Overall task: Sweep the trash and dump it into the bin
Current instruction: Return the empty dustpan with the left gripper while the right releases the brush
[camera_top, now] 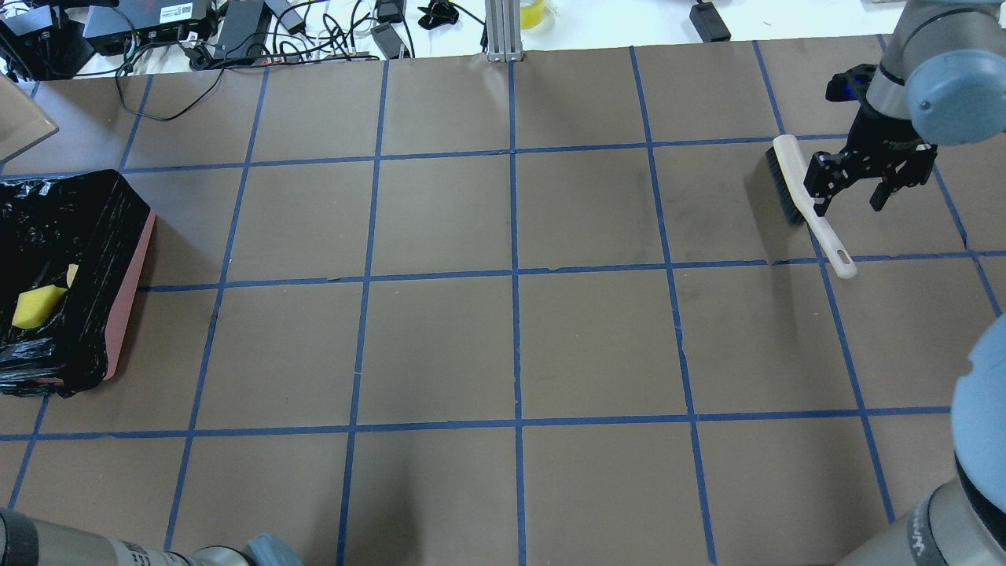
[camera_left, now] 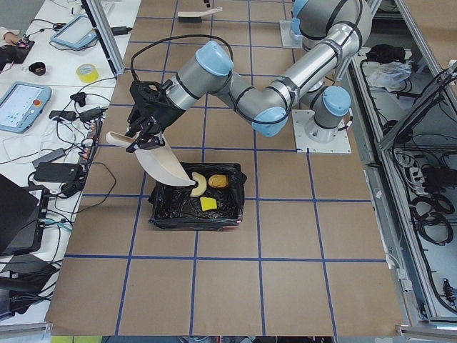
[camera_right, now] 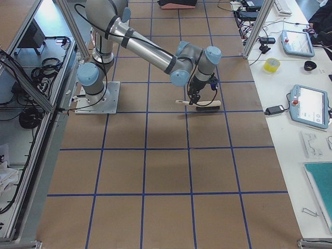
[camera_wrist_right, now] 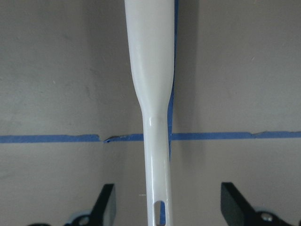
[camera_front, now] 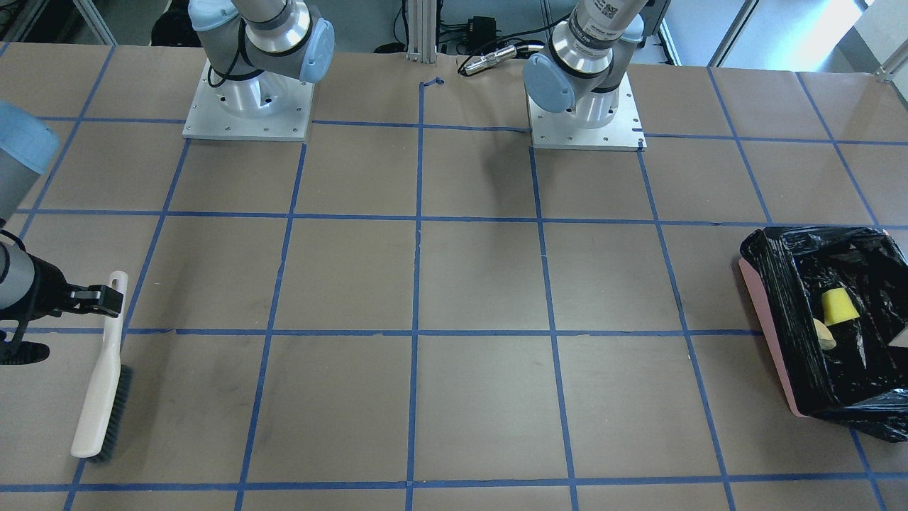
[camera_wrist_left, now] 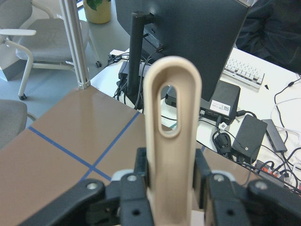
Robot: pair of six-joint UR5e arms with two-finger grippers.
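Note:
The bin (camera_left: 168,214), pink with a black bag, holds the trash: a tan croissant (camera_left: 198,184), a golden-brown lump (camera_left: 218,181) and a yellow-green wedge (camera_left: 208,204). The bin (camera_front: 770,333) and wedge (camera_front: 839,306) also show in the front view, and both show in the overhead view, the bin (camera_top: 130,299) and wedge (camera_top: 35,306). My left gripper (camera_wrist_left: 171,188) is shut on the beige dustpan's handle (camera_wrist_left: 171,141). The dustpan (camera_left: 164,163) tilts, lip down, into the bin. My right gripper (camera_top: 847,206) is open, its fingers either side of the white brush's handle (camera_wrist_right: 153,94). The brush (camera_top: 802,196) lies on the table.
The brown table (camera_top: 511,346) carries a blue tape grid. Both arm bases (camera_front: 248,106) stand at the robot's side of the table. Cables and power bricks (camera_top: 236,31) lie beyond the far edge. Desks with tablets and a tape roll (camera_left: 89,71) stand past the far edge.

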